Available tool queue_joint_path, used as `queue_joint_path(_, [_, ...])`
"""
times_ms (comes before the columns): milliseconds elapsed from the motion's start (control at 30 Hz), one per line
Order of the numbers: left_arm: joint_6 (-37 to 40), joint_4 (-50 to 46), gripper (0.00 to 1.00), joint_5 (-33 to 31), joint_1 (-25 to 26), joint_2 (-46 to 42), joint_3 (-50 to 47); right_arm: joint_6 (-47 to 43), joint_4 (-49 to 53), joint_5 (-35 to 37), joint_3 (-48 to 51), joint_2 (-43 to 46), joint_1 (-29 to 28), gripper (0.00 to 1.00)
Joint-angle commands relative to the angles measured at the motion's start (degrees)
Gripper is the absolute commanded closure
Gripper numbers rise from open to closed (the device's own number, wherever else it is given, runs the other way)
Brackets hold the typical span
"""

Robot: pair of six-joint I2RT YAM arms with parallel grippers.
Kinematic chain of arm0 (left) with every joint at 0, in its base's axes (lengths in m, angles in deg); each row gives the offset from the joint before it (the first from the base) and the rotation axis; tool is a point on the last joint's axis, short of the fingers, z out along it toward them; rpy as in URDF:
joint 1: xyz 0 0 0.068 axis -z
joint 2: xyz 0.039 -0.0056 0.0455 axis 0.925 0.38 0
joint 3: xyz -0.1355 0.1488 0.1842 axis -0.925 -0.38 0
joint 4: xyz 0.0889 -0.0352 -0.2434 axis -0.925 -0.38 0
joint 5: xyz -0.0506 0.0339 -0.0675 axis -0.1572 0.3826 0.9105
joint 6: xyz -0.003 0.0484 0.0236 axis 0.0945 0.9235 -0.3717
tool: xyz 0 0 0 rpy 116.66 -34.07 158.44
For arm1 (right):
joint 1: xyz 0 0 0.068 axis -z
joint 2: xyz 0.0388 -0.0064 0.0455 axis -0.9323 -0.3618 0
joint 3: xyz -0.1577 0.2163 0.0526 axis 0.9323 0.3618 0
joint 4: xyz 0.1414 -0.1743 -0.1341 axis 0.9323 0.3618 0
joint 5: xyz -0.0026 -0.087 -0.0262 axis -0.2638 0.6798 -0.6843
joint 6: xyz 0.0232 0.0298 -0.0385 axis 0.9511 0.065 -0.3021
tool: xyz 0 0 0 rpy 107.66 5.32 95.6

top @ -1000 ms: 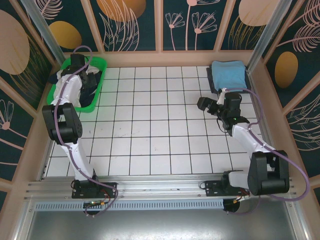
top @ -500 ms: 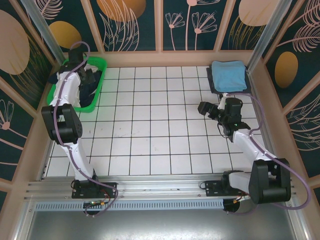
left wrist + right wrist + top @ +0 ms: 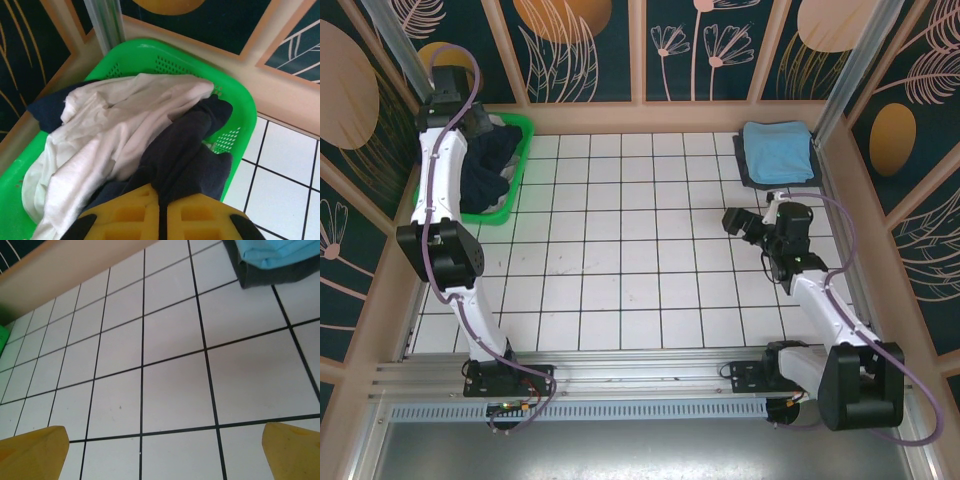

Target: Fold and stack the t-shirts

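**A:** T-shirts [image 3: 485, 170]: how far along is the folding?

**B:** Partly done, I'd judge. A light blue t-shirt [image 3: 777, 150] lies folded flat on a dark t-shirt [image 3: 280, 275], also folded, at the far right corner of the table [image 3: 170, 385]. That makes a stack of two.

**A:** And what's left?

**B:** At least two. The green basket [image 3: 165, 50] at the far left corner holds a crumpled white t-shirt [image 3: 115, 130] and, beside it and partly under it, a navy t-shirt [image 3: 185, 150]. Neither is folded. More dark cloth pokes out from under the far side of the white one, and I can't tell whether that is the same shirt or another.

**A:** What about the grippers?

**B:** The left gripper [image 3: 162, 192] is above the basket, pinched almost shut on a bunch of the navy t-shirt. The cloth runs from between its fingers down into the basket. The right gripper [image 3: 162, 435] stands wide open with nothing in it, over bare tiles near the stack.

**A:** How does the navy one look?

**B:** Soft and rumpled, drawn into a thick, rope-like fold where it is gripped, with its lower part in the basket. I'd say it needs spreading flat on the tiles before any fold can start.
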Motion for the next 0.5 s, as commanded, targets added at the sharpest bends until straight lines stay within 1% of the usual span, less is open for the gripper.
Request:
queue_joint_path(0, [-1.3,-0.6,0.84,-2.8,-1.8,3.0,0.8,-0.8,-0.5,0.1,1.7,2.0,0.9,0.01])
queue_joint_path(33, [-1.3,-1.5,0.84,-2.2,-2.2,4.6,1.0,-0.7,-0.7,-0.3,2.0,2.0,1.1,0.01])
queue_joint_path(67, [-1.3,-2.2,0.72,-1.9,-2.3,5.8,0.7,-0.8,-0.6,-0.5,2.2,2.0,1.2,0.01])
queue_joint_path(100, [-0.9,-2.2,0.62,-0.9,-2.3,6.1,-0.2,-0.9,-0.6,-0.5,2.3,1.9,1.3,0.01])
queue_joint_path(133, [-0.6,-1.6,0.56,1.1,-2.2,6.1,-2.0,-1.0,-0.5,-0.5,2.3,1.9,1.5,0.01])
queue_joint_path(167, [-0.6,-0.2,0.52,3.1,-2.3,5.2,-4.5,-1.2,-0.4,-0.5,2.4,1.8,1.7,0.01])
queue_joint_path(300, [-0.2,7.9,0.45,11.4,-2.3,-0.4,-15.8,-1.5,-0.3,-0.8,2.5,1.6,2.3,0.01])
queue_joint_path(333, [-0.3,9.7,0.44,13.0,-2.2,-1.4,-18.1,-1.4,-0.5,-0.9,2.5,1.6,2.4,0.01])
queue_joint_path(400, [-0.3,10.7,0.47,16.3,-2.2,-2.0,-20.2,-1.2,-1.1,-1.4,2.7,1.5,2.6,0.01])
queue_joint_path(467, [-0.5,11.6,0.45,17.7,-2.2,-2.8,-22.5,-1.0,-1.6,-1.8,2.9,1.1,2.6,0.01])
